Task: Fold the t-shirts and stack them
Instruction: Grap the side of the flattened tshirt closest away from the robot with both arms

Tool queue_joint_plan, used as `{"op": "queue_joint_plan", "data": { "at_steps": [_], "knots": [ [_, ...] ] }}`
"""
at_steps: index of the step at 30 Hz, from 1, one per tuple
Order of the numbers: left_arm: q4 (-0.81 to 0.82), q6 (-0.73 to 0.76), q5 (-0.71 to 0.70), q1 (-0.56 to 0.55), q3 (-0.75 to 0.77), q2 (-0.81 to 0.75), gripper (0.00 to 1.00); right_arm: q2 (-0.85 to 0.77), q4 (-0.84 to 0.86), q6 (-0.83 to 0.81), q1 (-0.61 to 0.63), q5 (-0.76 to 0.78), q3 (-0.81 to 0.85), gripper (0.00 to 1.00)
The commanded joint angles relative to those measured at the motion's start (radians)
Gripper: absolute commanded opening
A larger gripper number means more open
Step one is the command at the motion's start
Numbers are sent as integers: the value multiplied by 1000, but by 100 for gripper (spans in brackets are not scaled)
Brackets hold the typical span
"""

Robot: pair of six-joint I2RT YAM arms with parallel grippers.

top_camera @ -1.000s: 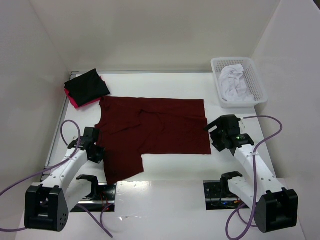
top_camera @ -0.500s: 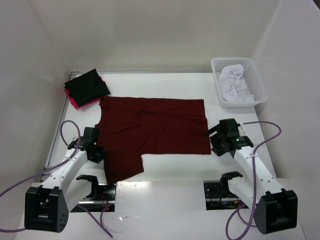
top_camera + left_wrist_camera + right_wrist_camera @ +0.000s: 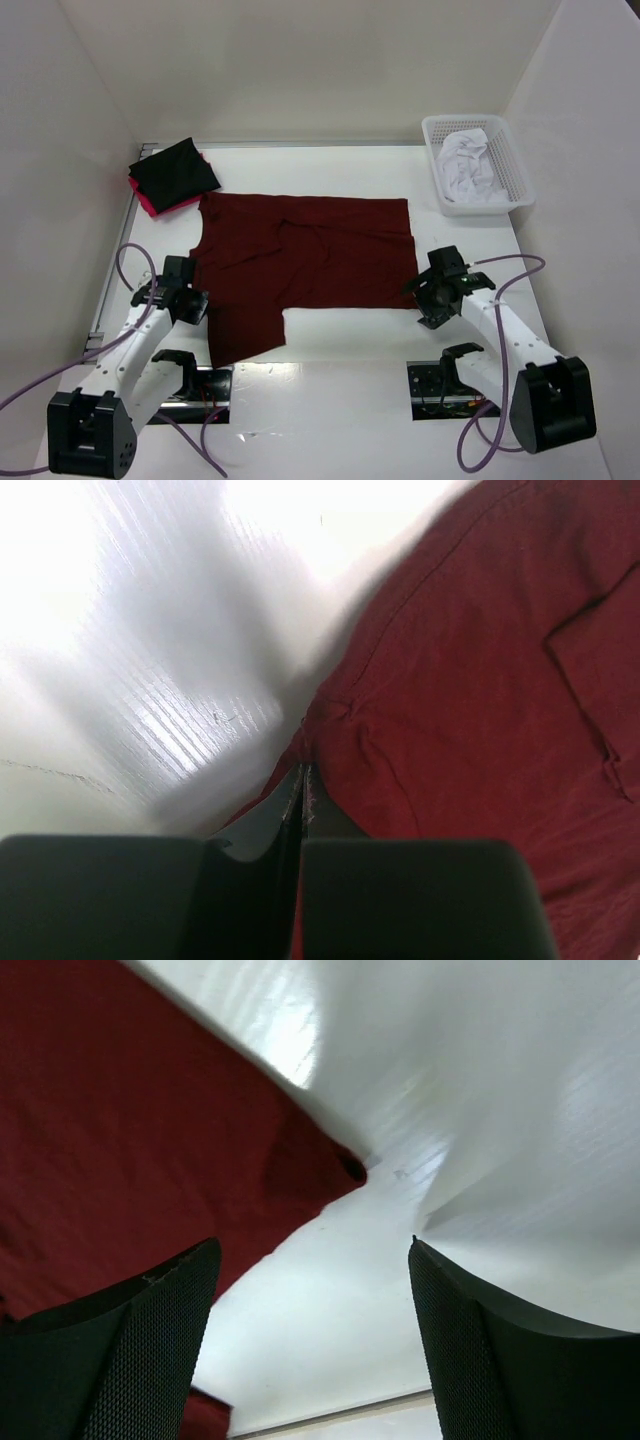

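Observation:
A large dark maroon t-shirt (image 3: 310, 255) lies spread flat in the middle of the table. My left gripper (image 3: 196, 303) is at its left edge, shut on a puckered bit of the maroon cloth (image 3: 420, 680), which bunches right at the fingertips of the left gripper (image 3: 303, 770). My right gripper (image 3: 422, 303) stands open just above the shirt's near right corner (image 3: 345, 1168). The corner lies on the table ahead of the right gripper (image 3: 312, 1250), and nothing is between its fingers. A black folded t-shirt (image 3: 175, 172) rests on a pink one (image 3: 150, 205) at the back left.
A white basket (image 3: 515, 170) holding white cloth (image 3: 468, 160) stands at the back right. White walls close in the table on three sides. Purple cables loop beside both arms.
My right gripper has moved nearer and leftward to the shirt's near right corner, its jaws narrowing a little. The left gripper stays shut on the cloth and has shifted slightly.

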Motion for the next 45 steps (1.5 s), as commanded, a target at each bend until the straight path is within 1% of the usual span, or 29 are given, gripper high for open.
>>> {"op": "queue_joint_plan", "data": {
  "at_steps": [1, 3, 4, 5, 12, 18, 22, 23, 25, 27, 29, 33, 34, 38, 39, 42, 45],
  "knots": [
    [8, -11, -7, -3, 16, -24, 0, 0, 14, 10, 20, 40, 16, 76],
    [8, -11, -7, -3, 16, -26, 0, 0, 14, 10, 20, 42, 16, 69],
    [8, -11, -7, -3, 16, -26, 0, 1, 14, 10, 20, 42, 25, 69],
    [8, -11, -7, -3, 8, -35, 0, 22, 14, 10, 20, 52, 34, 67],
    [17, -11, -7, -3, -2, -50, 0, 100, 14, 1, 20, 97, 66, 67],
    [17, -11, -7, -3, -2, -53, 0, 131, 19, 8, 20, 131, 85, 67],
    [17, -11, -7, -3, -2, -53, 0, 168, 27, 2, 20, 141, 94, 62],
    [17, -11, -7, -3, -2, -53, 0, 169, 35, 2, 20, 141, 94, 59],
    [17, -11, -7, -3, -2, -53, 0, 178, 36, 2, 20, 141, 94, 51],
    [26, -11, -7, -3, -2, -53, 0, 178, 36, 11, 20, 141, 94, 48],
    [26, -11, -7, -3, -2, -53, 0, 189, 36, 12, 20, 150, 103, 43],
    [36, -2, 2, -3, 7, -53, 0, 198, 45, 21, 20, 151, 103, 23],
    [36, -2, 2, -3, 7, -53, 0, 198, 45, 21, 20, 151, 103, 17],
    [45, 36, 12, -3, 40, -46, 0, 168, 45, 21, 20, 140, 103, 2],
    [45, 39, 12, -3, 44, -44, 0, 154, 45, 27, 20, 146, 103, 0],
    [25, 62, -5, -3, 92, -33, 0, 105, 25, 22, 20, 165, 126, 0],
    [19, 81, -19, -3, 110, -33, 0, 91, 25, 2, 20, 169, 163, 0]
  ]
}}
